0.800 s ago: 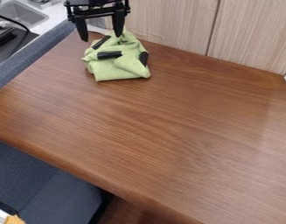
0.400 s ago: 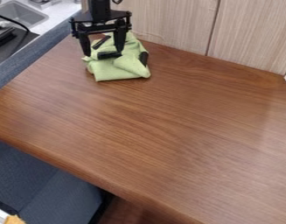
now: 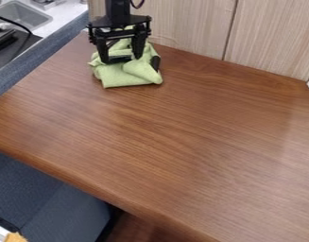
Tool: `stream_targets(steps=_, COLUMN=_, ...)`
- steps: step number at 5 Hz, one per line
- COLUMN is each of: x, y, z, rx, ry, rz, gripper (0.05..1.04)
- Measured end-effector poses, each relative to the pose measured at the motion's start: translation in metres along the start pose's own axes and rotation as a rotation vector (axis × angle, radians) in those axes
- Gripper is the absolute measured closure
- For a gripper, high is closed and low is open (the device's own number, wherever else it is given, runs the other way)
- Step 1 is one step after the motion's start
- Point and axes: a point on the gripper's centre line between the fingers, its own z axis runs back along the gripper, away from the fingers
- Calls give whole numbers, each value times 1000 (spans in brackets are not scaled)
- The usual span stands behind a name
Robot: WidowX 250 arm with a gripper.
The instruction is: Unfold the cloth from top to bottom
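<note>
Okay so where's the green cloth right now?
In the camera view, the green cloth lies bunched at the wooden table's upper left, near the wood-grain panel, below the end effector.

Likely kitchen corner | sink (image 3: 21,14) | wooden table (image 3: 182,142) | cushioned seat (image 3: 43,198)

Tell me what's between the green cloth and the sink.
In the camera view, from cloth to sink: brown tabletop, a blue-grey band, then pale counter.

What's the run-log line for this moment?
gripper open, at cloth | cloth green, bunched, near upper-left end of table | unfolding not yet done
</note>
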Motion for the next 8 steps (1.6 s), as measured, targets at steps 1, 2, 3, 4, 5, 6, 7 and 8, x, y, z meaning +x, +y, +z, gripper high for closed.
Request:
stream_targets(steps=1, x=5, y=-5, z=-3, rx=-9, ry=-3, rz=2, gripper=83)
stream_targets(steps=2, x=9, y=-11, z=-12, rx=-27, ry=-1, rz=-17, gripper=83)
stream_targets(steps=3, x=12, y=-18, z=-22, rx=-40, ry=22, rz=-38, gripper=136)
stream_targets(steps=4, x=15, y=-15, z=-25, rx=-25, ry=7, rz=-31, gripper=405)
stream_targets(steps=5, x=15, y=-15, z=-26, rx=-25, ry=9, rz=-37, gripper=675)
stream_targets(steps=6, x=12, y=-14, z=-29, rx=-24, ry=14, rz=-47, gripper=862)
stream_targets(steps=7, x=11, y=-14, z=-30, rx=-28, ry=16, rz=-59, gripper=979)
stream_targets(steps=8, x=11, y=-16, z=-23, rx=-46, ry=14, rz=-76, gripper=1019)
